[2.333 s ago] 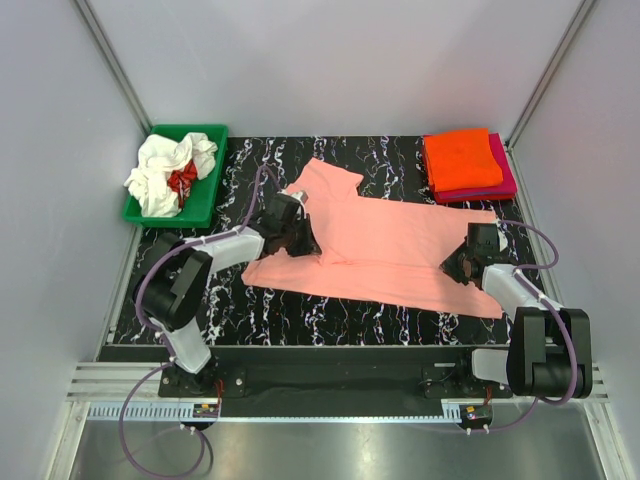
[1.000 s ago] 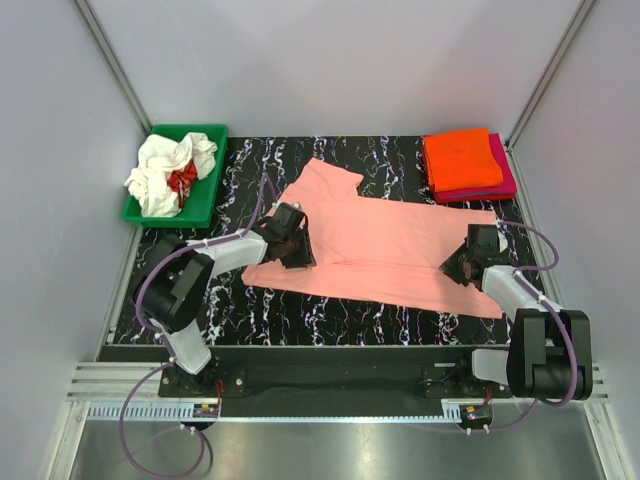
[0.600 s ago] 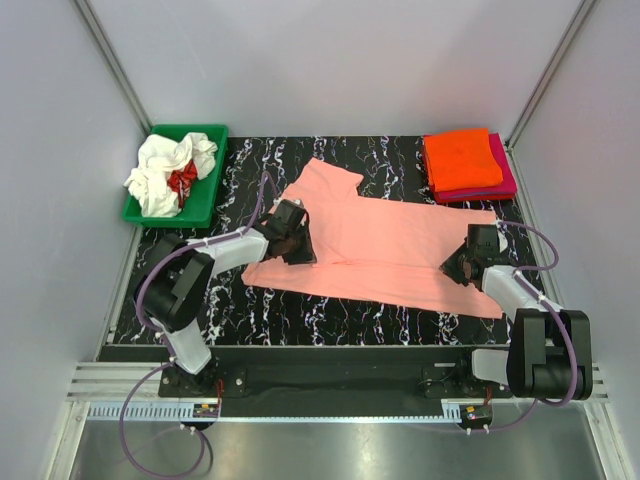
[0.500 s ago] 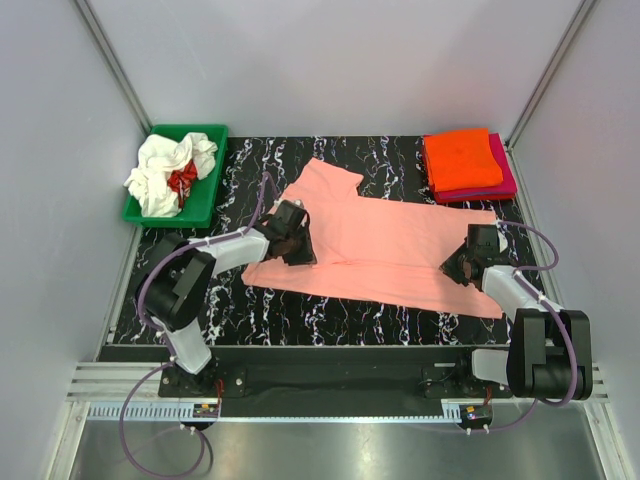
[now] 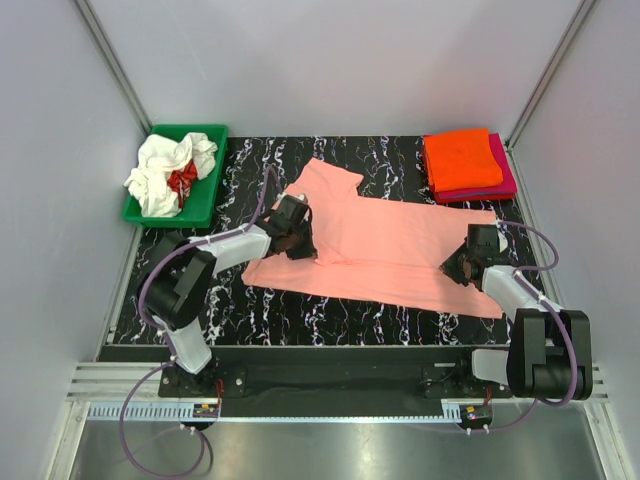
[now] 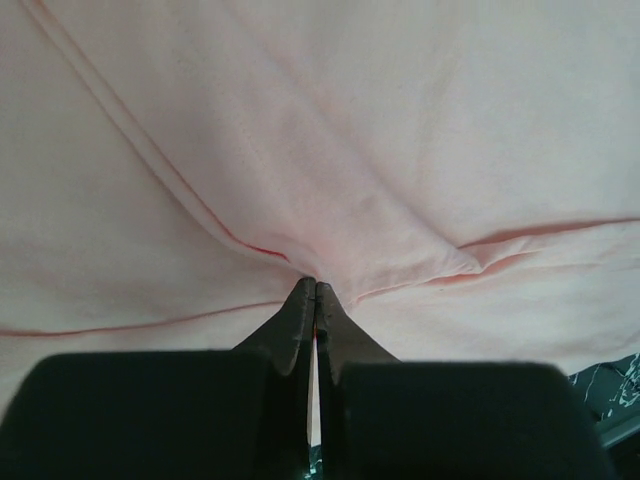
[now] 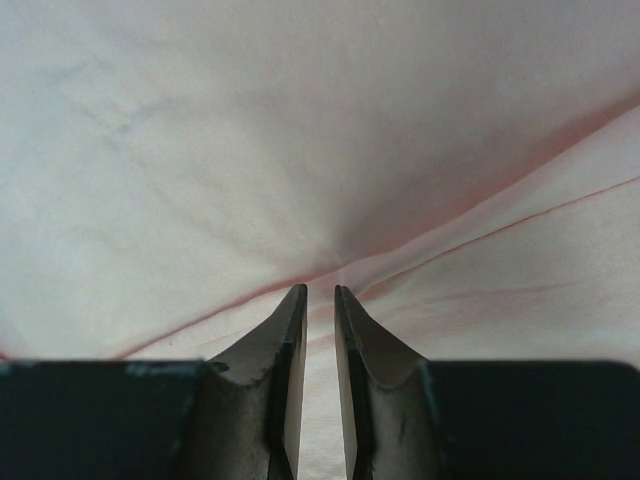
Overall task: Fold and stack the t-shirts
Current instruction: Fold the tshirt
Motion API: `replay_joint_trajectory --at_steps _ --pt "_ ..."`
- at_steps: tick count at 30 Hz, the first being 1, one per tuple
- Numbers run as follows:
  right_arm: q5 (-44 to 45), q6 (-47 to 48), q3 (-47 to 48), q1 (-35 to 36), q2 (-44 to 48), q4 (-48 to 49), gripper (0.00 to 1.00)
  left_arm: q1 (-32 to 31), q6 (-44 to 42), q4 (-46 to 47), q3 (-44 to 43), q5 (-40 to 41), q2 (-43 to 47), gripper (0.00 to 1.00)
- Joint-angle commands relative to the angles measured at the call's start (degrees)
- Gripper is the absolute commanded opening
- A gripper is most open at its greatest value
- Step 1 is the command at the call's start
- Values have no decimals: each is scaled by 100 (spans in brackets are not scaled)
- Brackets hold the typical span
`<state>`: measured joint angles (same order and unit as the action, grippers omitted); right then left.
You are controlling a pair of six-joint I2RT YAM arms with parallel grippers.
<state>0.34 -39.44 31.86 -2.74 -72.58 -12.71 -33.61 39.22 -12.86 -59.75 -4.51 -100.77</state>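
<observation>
A salmon-pink short-sleeved cloth t-shirt [image 5: 390,250] lies spread across the middle of the black white-veined counter [image 5: 330,315], its far sleeve pointing toward the back edge and its near hem slanting down toward the right side. The left claw [image 5: 303,248] sits on the shirt's left part, clenched tight on a small ridge of cloth – in the left wrist view the fingertips [image 6: 303,300] meet with creases running out from them to both sides. The right claw [image 5: 455,268] rests on the shirt's right part, holding nothing; a narrow slit stays between its fingers [image 7: 290,320], and folds draw in toward it.

A bare strip of counter runs along the near edge, below the hem, and another lies between the shirt's left edge and the green plastic bin [image 5: 212,185] at the far left corner. White crumpled t-shirts [image 5: 155,180] and a red t-shirt [image 5: 182,178] fill that bin, the white spilling over its left rim. At the far right corner a bright orange folded t-shirt [image 5: 462,158] sits on a magenta folded t-shirt [image 5: 505,172] – just beyond the pink shirt's right shoulder, close to the side wall.
</observation>
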Motion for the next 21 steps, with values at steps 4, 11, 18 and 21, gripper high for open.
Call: replay_joint_trajectory --at_steps 4,11,18,21 --pt "-16 42 -4 -25 147 163 24 -32 -213 547 -468 -111 -206 0" --pt "-16 42 5 -16 130 163 24 -32 -433 697 -967 -173 -539 0" --pt "-25 33 -13 -24 165 146 24 -32 -942 776 -1575 -436 -1014 0" --pt "-16 24 -4 -25 139 155 24 -32 -1144 820 -1751 -506 -1173 0"
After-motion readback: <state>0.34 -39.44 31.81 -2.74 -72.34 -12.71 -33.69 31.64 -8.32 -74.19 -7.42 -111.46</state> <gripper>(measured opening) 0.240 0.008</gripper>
